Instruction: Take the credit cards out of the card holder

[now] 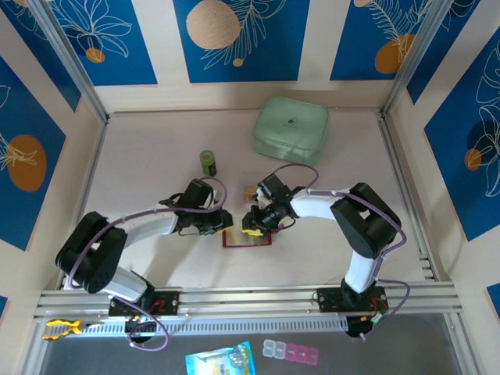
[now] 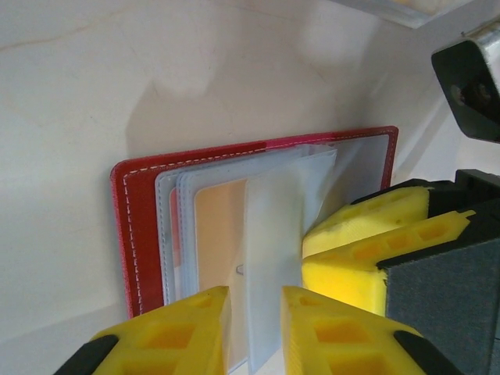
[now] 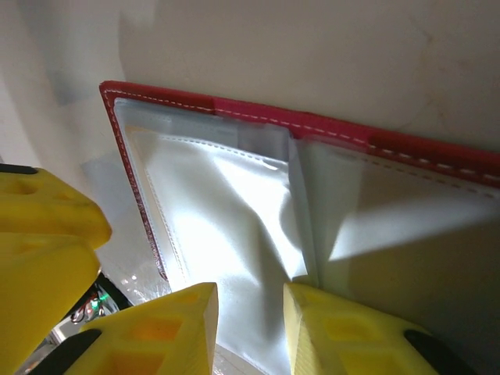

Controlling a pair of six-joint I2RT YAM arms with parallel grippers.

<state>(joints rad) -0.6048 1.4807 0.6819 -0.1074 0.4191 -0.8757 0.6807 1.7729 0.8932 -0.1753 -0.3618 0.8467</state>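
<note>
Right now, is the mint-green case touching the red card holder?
Apart. In the top external view, a wide stretch of table separates the mint-green case from the card holder.

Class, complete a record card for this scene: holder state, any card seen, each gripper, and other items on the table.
Card holder: red, lying open, its clear pockets fanned out.
Credit card: orange, inside a pocket.
Left gripper: jaws apart, a pocket leaf between them.
Right gripper: jaws apart, at the pockets' edge.
Elsewhere: mint-green case at the back; green cylinder left of it.
</note>
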